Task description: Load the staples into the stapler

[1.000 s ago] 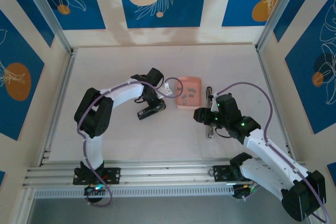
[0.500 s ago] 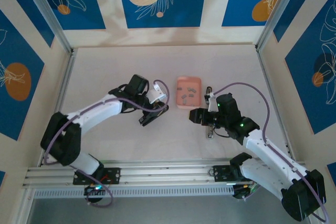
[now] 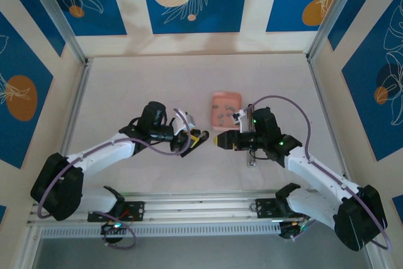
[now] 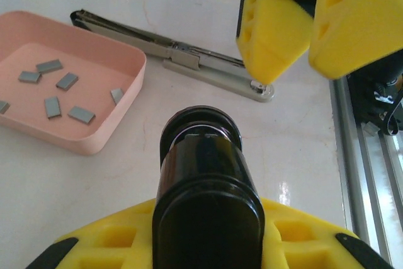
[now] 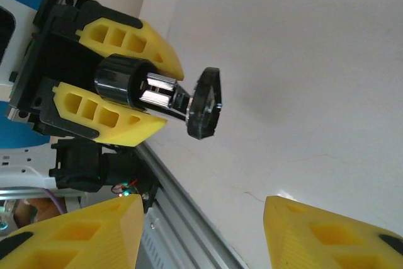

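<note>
Clamping a black cylinder, the left tool is closed tight on it, and the body sticks out past the tips. In the right wrist view the cylinder narrows to a chrome neck that ends in a black disc, pointing away from the left tool.

Just ahead of that disc is the right tool. It faces the left tool tip to tip across a small gap and does not touch it. Its two yellow halves stand apart, with nothing between them.

Beyond the left tool, on the desk, the stapler lies flat and stretched out. Its grey base end is below the right tool, and a thin metal arm runs from the hinge away to the left tool's left.

Ahead and to the left of the left tool sits the pink tray, just on the near side of the stapler's arm; I cannot tell whether the two touch. The staples lie inside it as several short grey strips, scattered loose on the tray floor.
</note>
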You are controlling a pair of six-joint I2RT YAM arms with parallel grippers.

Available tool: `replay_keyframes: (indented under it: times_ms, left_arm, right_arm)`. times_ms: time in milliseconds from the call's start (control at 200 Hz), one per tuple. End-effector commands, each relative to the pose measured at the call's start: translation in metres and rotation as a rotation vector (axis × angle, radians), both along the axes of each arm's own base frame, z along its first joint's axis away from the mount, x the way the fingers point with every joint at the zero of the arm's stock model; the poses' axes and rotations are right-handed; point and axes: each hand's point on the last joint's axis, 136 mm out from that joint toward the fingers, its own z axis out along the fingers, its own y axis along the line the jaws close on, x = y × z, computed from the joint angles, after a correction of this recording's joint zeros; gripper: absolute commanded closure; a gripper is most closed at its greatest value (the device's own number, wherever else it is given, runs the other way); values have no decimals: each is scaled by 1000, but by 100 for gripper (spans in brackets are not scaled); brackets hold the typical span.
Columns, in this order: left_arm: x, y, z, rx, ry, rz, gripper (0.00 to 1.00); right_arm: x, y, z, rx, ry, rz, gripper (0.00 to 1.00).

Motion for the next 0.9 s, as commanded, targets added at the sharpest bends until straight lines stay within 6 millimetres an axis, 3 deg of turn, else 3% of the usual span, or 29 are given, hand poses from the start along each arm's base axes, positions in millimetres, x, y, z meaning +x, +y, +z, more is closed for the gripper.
replay_keyframes:
  times_ms: [0, 385, 705, 895]
  left_arm:
    - [-4, -7, 31, -122, -73, -54, 91]
    - [-15, -5, 37, -185, -113, -82, 91]
    - [-17, -12, 46, -236, -139, -95, 91]
    - [-19, -20, 48, -248, -139, -119, 91]
  right_arm:
    - [0, 14, 12, 41, 3, 39, 46]
    - [7, 24, 6, 85, 34, 2, 45]
    - [4, 21, -7, 51, 54, 4, 45]
    - [15, 13, -13, 48, 77, -51, 45]
